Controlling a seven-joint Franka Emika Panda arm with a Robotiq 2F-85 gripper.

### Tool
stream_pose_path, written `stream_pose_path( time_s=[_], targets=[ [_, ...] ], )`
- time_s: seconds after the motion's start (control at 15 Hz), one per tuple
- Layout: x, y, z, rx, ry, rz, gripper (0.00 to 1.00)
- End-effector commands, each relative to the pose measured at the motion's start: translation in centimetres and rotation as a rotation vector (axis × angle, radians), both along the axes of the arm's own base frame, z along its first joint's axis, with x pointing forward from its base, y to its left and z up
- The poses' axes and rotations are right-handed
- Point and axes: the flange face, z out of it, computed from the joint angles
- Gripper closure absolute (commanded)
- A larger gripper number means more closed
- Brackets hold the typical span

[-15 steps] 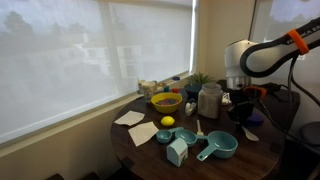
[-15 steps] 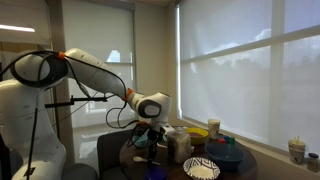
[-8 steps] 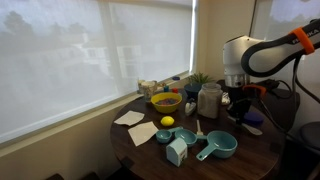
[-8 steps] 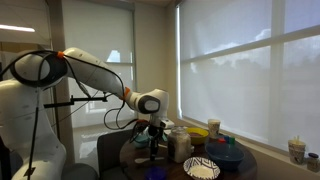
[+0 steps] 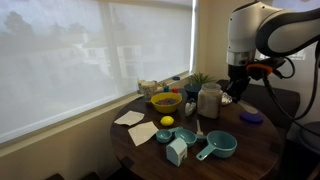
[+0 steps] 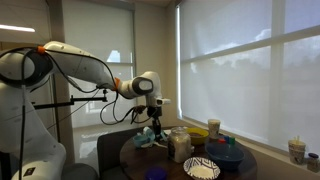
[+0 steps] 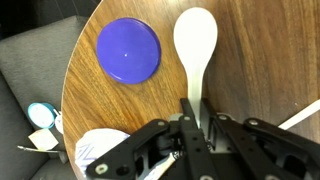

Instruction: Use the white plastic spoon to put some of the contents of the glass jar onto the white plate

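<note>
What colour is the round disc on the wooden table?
The disc is plain blue-purple; it shows best in the wrist view.

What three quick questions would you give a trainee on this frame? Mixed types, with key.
1. True or false: the jaws are shut on the handle of the white plastic spoon.
2. In the wrist view, what lies beside the spoon's bowl? A) dark blue-purple disc B) yellow bowl C) teal measuring cup
3. Short answer: what is under the spoon's bowl in the wrist view?
Key: 1 true. 2 A. 3 the bare wooden table, not the glass jar.
</note>
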Motion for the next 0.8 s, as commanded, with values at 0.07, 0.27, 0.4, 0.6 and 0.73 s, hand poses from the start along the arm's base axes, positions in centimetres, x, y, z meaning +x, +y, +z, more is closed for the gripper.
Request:
stream_pose_path(
  time_s=[0.07,0.27,0.4,0.6,0.73],
  targets=[
    [0.1,-0.2,-0.5,0.0,0.013,-0.004,0.87],
    [0.2,-0.2,-1.0,0.0,0.024,-0.004,0.87],
    [0.4,-0.5,-0.2,-0.018,-0.003,-0.009,0.97],
    [1.1,-1.8,2.4,-0.094,-0.074,-0.008,0.97],
    [1.7,-2.7,4.7,-0.145,-0.14,-0.01,0.97]
  ],
)
